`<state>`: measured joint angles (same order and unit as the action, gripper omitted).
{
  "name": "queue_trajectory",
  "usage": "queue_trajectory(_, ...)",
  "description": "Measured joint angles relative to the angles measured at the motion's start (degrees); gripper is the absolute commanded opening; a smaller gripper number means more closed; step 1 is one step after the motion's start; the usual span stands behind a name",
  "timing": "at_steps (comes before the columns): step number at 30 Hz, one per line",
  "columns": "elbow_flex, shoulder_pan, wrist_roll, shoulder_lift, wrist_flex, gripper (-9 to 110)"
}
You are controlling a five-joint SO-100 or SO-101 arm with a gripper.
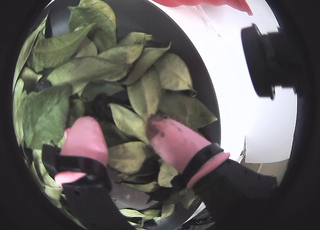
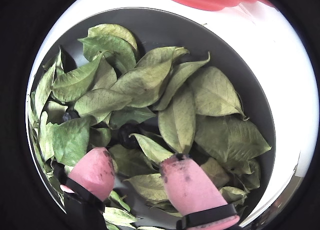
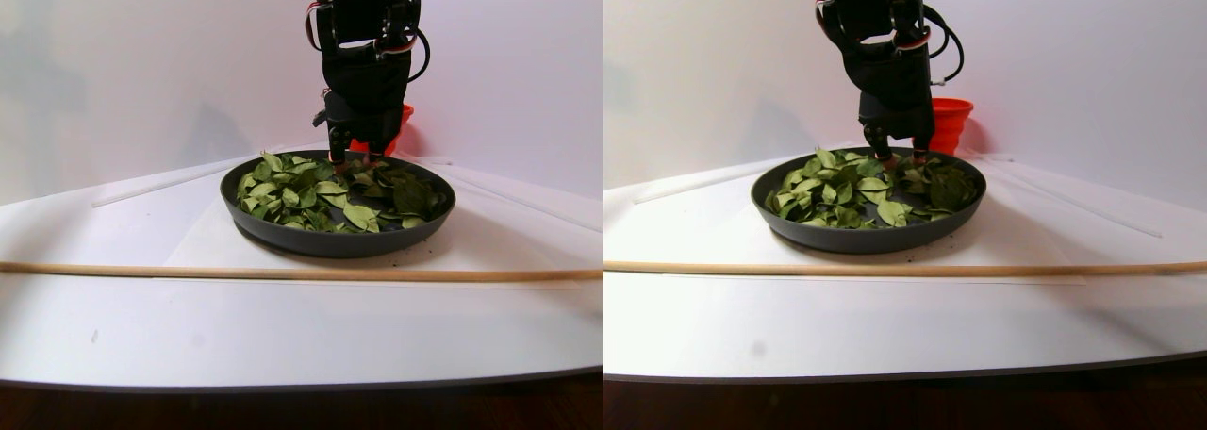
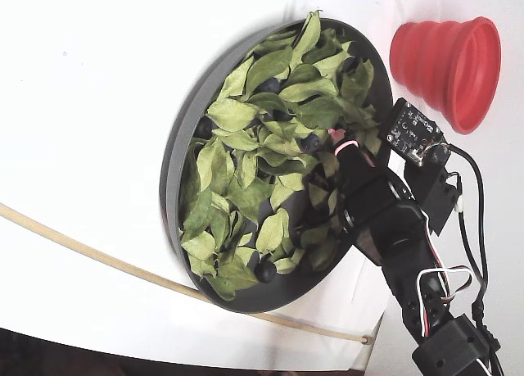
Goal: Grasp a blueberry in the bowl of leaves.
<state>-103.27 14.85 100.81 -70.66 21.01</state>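
Gripper (image 1: 125,127) open in a wrist view: two pink-padded fingers (image 1: 85,137) spread at lower centre, tips down on the leaves (image 1: 145,89), nothing between them but leaf. Dark blueberry (image 1: 42,83) at left edge of frame, well left of the gripper; another dark lump just above the gap, can't tell if it's a berry.

Other wrist view: gripper (image 2: 137,162) same, pads apart at bottom. One blueberry (image 2: 70,115) at left, a second blueberry (image 2: 129,135) half under a leaf, just above the gap. Grey bowl (image 2: 225,54) fills the frame.

Stereo pair view: gripper (image 3: 351,157) tilted, reaching into the back of the bowl (image 3: 330,237); red cup (image 3: 401,119) behind; wooden stick (image 3: 283,272) across the front.

Fixed view: gripper (image 4: 344,142) at the bowl's right side; blueberry (image 4: 264,271) near bottom rim, well apart from it.
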Motion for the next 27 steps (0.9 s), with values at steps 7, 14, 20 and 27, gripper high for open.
queue_trajectory(7,-2.90,0.00,-0.79,-0.18,0.00,18)
queue_trajectory(14,-3.16,0.00,-0.70,-0.26,0.00,18)
queue_trajectory(20,-3.16,0.00,-0.79,-0.26,0.00,18)
queue_trajectory(27,-3.16,0.00,-0.88,-0.26,0.00,18)
